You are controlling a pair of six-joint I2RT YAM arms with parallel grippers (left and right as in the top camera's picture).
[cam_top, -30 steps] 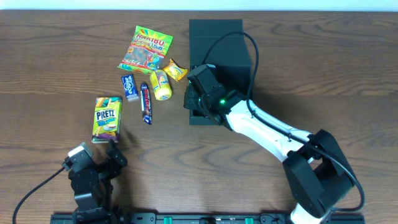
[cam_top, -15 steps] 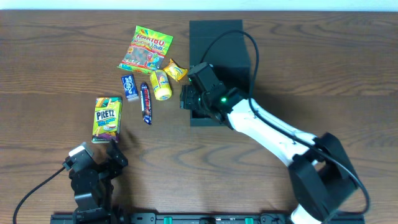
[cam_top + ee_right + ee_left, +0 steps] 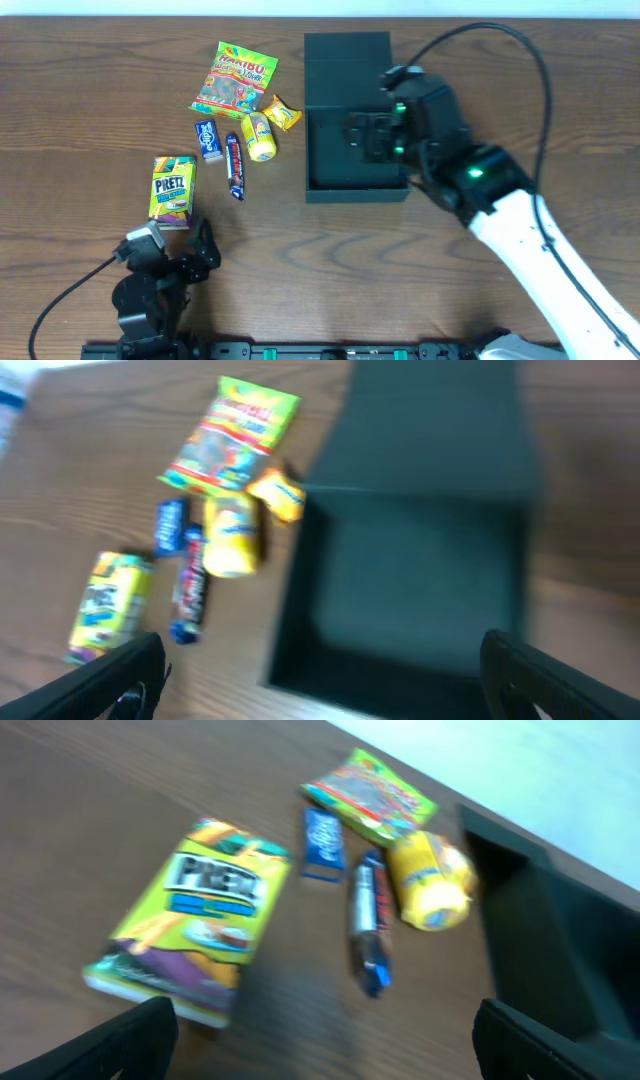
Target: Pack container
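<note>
Right gripper had swung off the container's left rim to above its open well, jaws apart, empty. Left gripper, also open, waited by the snacks lying left of the container, likely to start loading

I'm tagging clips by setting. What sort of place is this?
Probably a robot lab's data-collection bench: two cabled robot arms at a wooden table, with snack packets laid out beside an open black box as practice props.
</note>
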